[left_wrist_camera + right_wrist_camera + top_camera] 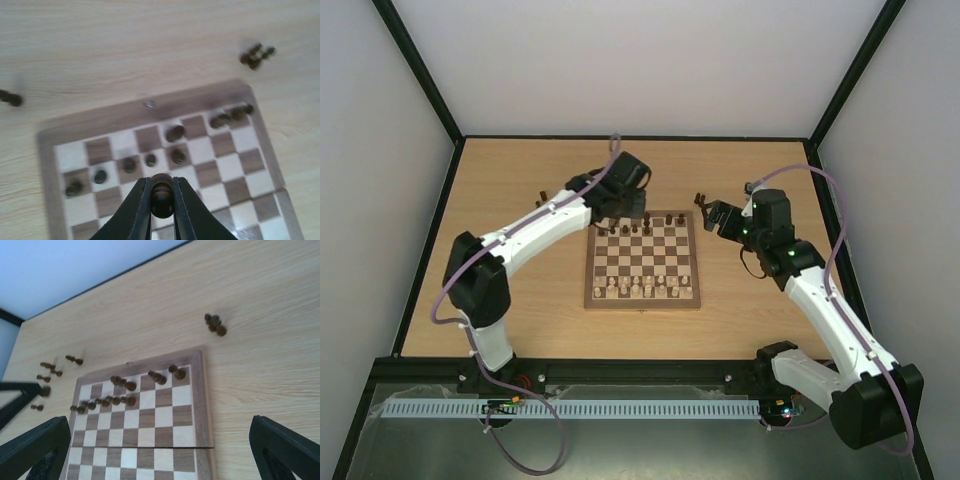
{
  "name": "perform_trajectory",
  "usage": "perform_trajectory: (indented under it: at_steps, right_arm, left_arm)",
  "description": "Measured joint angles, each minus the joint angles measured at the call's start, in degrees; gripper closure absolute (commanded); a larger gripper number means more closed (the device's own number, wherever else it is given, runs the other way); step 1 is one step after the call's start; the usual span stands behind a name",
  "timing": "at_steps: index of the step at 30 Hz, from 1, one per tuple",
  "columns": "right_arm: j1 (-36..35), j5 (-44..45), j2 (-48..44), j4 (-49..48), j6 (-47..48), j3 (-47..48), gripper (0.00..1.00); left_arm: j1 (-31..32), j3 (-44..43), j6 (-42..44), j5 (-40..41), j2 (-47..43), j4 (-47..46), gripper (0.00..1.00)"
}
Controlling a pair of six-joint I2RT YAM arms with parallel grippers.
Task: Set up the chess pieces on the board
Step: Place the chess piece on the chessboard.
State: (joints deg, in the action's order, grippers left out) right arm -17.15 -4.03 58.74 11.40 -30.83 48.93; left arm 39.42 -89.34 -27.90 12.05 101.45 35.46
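Chess pieces point(116, 400), tiny, dark brown and round-headed, stand on the far two rows of the board point(206, 405); a few lie loose on the surface point(260, 370). My left claw point(162, 187) pinches one piece point(162, 201) above the squares. My right claw point(712, 213) hangs spread wide, empty.

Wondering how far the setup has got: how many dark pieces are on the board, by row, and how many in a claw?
Small dark pieces, second row of the board: 5
Larger dark pieces, edge row: 3
Dark piece in the shut left gripper: 1
Total: 9
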Motion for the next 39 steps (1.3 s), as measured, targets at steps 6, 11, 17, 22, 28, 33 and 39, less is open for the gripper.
perform_trajectory:
  at_steps: [6,11,17,22,28,33,39]
  right_arm:
    - [1.0,4.7,-3.7,0.4,-0.3,-0.1,0.01]
    - [1.5,5.7,-3.5,0.5,-0.5,-0.4,0.01]
    - [1.7,5.7,-3.4,0.7,-0.5,-0.7,0.01]
    - [1.8,5.6,-3.3,0.7,-0.5,-0.7,0.02]
    - [1.8,5.3,-3.0,0.7,-0.5,-0.7,0.01]
    - [1.8,4.7,-2.6,0.7,-0.5,-0.7,0.01]
    - [1.8,4.2,-2.3,0.7,-0.5,-0.7,0.02]
  left_arm:
    - [5.4,-5.0,1.0,-3.1,7.5,2.1,0.96]
    - [8.1,-5.2,1.2,-4.5,11.5,2.7,0.96]
    - [9.2,-6.1,1.8,-5.7,14.8,2.5,0.95]
    - [9.2,-9.8,2.2,-5.8,19.3,2.6,0.95]
    - [8.9,-13.2,3.1,-5.5,23.8,2.6,0.94]
    - [8.2,-14.3,3.5,-5.4,25.4,2.6,0.94]
    - [7.3,-15.0,3.5,-4.9,25.5,2.5,0.93]
